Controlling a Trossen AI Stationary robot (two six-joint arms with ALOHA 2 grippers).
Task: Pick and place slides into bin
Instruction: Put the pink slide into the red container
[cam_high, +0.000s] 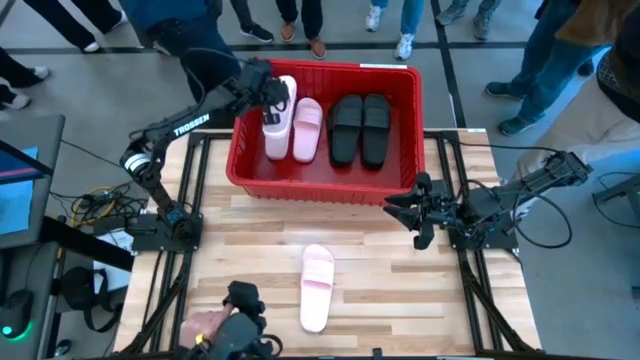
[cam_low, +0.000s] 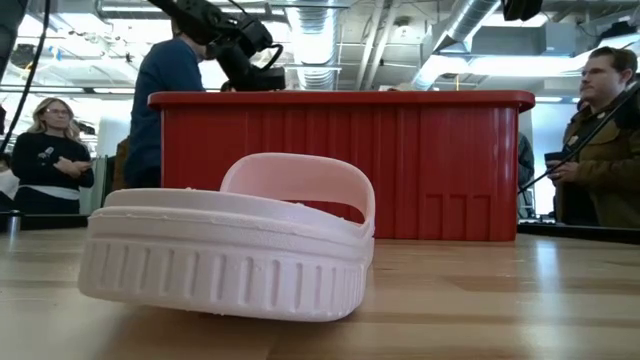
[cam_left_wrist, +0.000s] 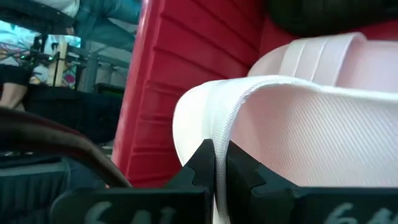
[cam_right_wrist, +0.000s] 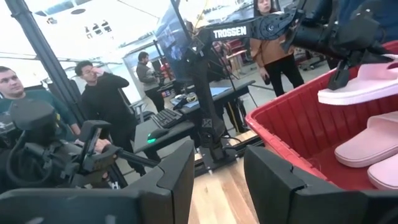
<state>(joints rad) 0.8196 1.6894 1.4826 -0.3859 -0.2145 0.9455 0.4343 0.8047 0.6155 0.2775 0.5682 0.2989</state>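
The left tool (cam_high: 272, 97) pinches a pink slide (cam_high: 280, 102) over the bin (cam_high: 400, 160); the right tool (cam_high: 412, 212) waits partly open beside it.

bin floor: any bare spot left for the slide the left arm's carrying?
Little: the red ribbed plastic bin has a gap between the pale pink foam slide and the black pair, plus strips at its walls. Left gripper holds another pink slide over the left end.

Your wooden worktop (cam_high: 250, 235) carries the red bin (cam_high: 400, 130) along its far edge. One pale pink slide (cam_high: 317, 287) lies alone near your front edge, strap up, well apart from the bin, bare planks all round it.
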